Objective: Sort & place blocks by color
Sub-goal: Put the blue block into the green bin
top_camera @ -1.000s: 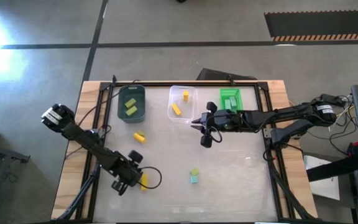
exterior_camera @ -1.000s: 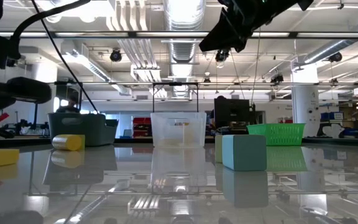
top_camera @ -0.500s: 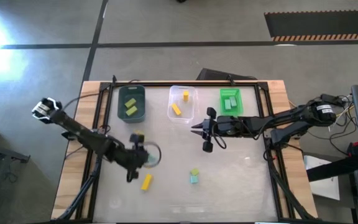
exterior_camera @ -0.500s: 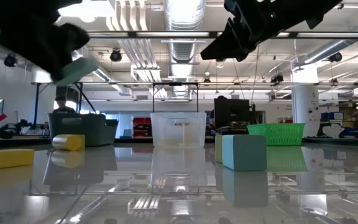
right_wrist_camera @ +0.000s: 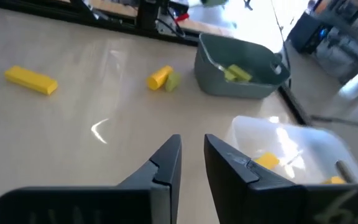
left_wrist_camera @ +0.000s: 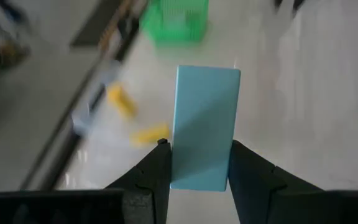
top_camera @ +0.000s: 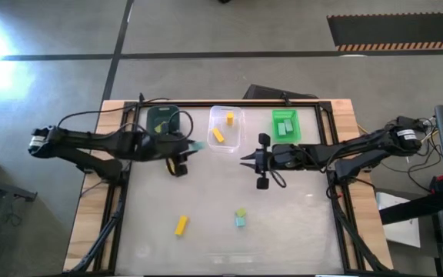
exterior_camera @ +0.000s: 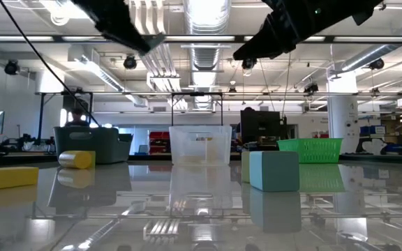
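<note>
My left gripper (top_camera: 184, 148) (left_wrist_camera: 197, 146) hangs above the table between the dark teal bin (top_camera: 162, 127) and the clear bin (top_camera: 225, 127), shut on a teal-mint bar (left_wrist_camera: 205, 118) (top_camera: 194, 145). My right gripper (top_camera: 244, 159) (right_wrist_camera: 192, 142) hovers near the table's middle, narrowly open and holding nothing. A yellow bar (top_camera: 181, 224) lies flat near the near edge. A yellow-green cube (top_camera: 241, 211) and a teal cube (top_camera: 240, 221) (exterior_camera: 274, 170) stand side by side. A yellow block (right_wrist_camera: 159, 76) and a yellow-green one (right_wrist_camera: 173, 81) lie under my left gripper. My left gripper pinches the teal-mint bar between its two fingers, on the long sides near one end (left_wrist_camera: 199, 171). The fingers lie along the bar, whose other end sticks out past the fingertips. They point toward the table's right, slanting down. The bar is lifted clear of the table.
The clear bin holds two yellow blocks (top_camera: 218, 135). The bright green bin (top_camera: 285, 125) holds mint blocks, and the dark teal bin (right_wrist_camera: 241, 74) holds yellow-green ones. All three bins stand along the far edge. Bare tabletop lies on the near right.
My left gripper has risen from beside the yellow bar at the near left and swung toward the far edge and the right, carrying the teal-mint bar lifted clear. The yellow bar has stayed on the table.
</note>
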`<state>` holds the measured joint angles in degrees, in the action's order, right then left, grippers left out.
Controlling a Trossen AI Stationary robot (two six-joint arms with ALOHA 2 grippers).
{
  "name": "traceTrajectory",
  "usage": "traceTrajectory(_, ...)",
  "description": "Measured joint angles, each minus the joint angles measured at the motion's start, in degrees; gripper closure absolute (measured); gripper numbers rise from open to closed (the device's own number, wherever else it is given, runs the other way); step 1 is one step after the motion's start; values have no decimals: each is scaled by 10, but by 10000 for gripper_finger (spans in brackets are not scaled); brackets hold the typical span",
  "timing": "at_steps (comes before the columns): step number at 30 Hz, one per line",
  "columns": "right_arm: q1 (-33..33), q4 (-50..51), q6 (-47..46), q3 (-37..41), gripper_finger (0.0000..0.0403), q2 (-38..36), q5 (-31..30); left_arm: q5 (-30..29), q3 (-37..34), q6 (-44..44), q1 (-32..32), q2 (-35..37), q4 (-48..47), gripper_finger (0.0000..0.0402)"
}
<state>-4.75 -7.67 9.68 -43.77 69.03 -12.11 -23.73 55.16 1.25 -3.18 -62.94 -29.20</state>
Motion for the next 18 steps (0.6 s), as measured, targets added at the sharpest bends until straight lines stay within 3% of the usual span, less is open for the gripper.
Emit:
traceTrajectory(5,0,-86,35,53,346,-25,0,53,-21,-79,4,-12,173,293)
traceTrajectory(9,0,-262,45,124,346,-26,3,57,-34,-90,0,-32,250,293)
traceTrajectory(12,0,-401,44,159,345,-8,38,64,-53,-92,-5,-48,330,293)
traceTrajectory(15,0,-471,31,167,327,6,65,78,-69,-92,-9,-71,403,293)
traceTrajectory(18,1,-475,24,157,292,11,63,90,-68,-92,-13,-100,453,293)
